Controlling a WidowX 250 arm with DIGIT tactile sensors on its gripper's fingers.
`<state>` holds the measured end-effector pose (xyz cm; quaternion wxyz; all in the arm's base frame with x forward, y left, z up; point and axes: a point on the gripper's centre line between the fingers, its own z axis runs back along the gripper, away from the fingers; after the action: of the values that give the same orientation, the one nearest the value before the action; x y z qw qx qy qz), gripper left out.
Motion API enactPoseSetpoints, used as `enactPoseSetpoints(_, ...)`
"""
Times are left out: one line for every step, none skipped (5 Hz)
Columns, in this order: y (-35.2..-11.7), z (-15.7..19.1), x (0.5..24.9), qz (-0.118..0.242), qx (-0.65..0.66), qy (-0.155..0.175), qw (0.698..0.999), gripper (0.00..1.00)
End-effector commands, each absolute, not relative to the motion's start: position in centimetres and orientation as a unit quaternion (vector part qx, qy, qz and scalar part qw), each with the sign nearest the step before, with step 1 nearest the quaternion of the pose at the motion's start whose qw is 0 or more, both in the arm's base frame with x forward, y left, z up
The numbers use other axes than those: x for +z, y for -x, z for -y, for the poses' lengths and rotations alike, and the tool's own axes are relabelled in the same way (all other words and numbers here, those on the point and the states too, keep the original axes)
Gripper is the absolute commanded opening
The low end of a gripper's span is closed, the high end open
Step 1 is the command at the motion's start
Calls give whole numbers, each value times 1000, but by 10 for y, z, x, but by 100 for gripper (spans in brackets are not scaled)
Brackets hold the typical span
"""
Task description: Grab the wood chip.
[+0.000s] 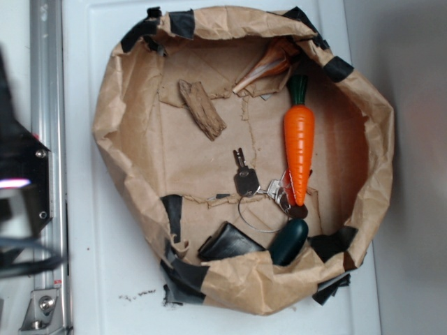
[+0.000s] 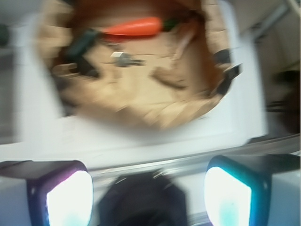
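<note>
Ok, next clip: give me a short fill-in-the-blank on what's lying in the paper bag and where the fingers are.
1. The wood chip lies on the brown ____ of the bag.
2. The toy carrot is colored ____.
3. Next to the carrot's tip lies a bunch of ____.
4. The fingers are spread ____, outside the bag.

Missing words: paper; orange; keys; open

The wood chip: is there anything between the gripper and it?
Only the paper rim of the nest lies between them. The gripper is open, outside the nest over the white table. The wood chip lies bare inside, apart from the keys and carrot.
</note>
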<state>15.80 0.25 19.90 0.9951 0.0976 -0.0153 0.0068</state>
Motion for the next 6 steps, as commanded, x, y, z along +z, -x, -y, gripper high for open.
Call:
enactPoseSetpoints(-208,-52,126,-46,-138,-83,986,100)
enactPoseSetpoints(-215,-54,104,-36,-262,-62,963,100)
enactPoseSetpoints(-224,-53,79,-41,-302,-58,951,100)
enactPoseSetpoints(-236,-54,78,-54,-290,-36,955,100)
enactPoseSetpoints(-239,-56,99,-38,-290,-18,956,100)
enactPoseSetpoints(-238,-56,135,-6,-292,-11,956,100)
